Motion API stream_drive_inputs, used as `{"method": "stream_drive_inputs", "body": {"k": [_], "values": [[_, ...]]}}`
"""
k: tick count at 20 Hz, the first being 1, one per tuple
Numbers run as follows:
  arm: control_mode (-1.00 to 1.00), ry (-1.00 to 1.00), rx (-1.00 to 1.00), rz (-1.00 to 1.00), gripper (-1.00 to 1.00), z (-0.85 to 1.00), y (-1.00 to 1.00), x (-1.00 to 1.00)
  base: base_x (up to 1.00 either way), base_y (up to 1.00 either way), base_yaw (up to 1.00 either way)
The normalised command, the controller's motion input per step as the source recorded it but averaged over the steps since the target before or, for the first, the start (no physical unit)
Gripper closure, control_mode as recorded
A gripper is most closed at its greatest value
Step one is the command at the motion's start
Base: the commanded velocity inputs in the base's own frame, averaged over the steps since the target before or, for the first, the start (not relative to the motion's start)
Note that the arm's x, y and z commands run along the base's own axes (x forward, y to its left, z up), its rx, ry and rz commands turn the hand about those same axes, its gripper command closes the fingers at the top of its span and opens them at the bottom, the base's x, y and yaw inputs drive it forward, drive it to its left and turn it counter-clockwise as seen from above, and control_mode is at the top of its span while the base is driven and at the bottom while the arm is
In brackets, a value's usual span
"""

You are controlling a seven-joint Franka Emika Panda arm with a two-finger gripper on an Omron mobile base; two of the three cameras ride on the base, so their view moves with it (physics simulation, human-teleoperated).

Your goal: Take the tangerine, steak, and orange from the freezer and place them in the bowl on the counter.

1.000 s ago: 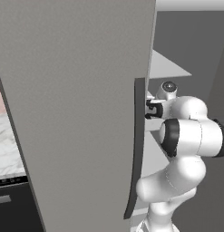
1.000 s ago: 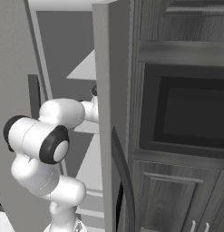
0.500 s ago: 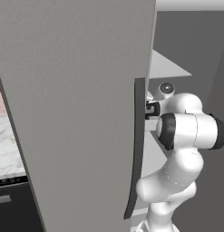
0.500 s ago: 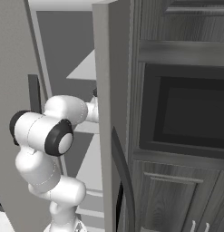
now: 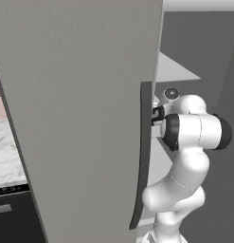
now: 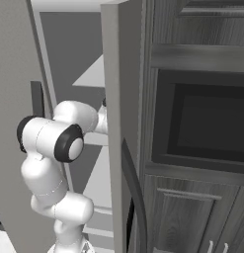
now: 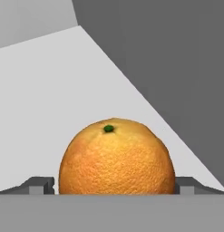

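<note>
Left base view: our arm reaches past the freezer (image 5: 80, 118) door. Right base view: same, inside over pale shelf (image 6: 101, 170). Hand view: hand (image 7: 111, 186) released, straddling orange (image 7: 116, 157) on shelf; firm, round, rolls easily, so we'd grip its widest middle

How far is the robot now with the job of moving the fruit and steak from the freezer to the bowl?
Early stage. Done: the freezer door stands open and the arm reaches inside, above a pale shelf. In hand: the open gripper has a round orange fruit sitting between its fingertips, not yet clamped. Left: closing on this fruit, carrying it to the bowl, then fetching the steak; neither it nor the bowl can be seen here.
</note>
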Motion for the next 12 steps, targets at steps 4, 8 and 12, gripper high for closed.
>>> {"method": "stream_drive_inputs", "body": {"k": [4,8,12], "values": [[-1.0,0.0,0.0,0.0,-1.0,-0.03,-0.13,0.25,0.0,0.0,0.0],[-1.0,0.0,0.0,0.0,1.0,-0.09,-0.18,0.18,0.0,0.0,0.0],[-1.0,0.0,0.0,0.0,1.0,-0.16,-0.13,0.13,0.0,0.0,0.0]]}}
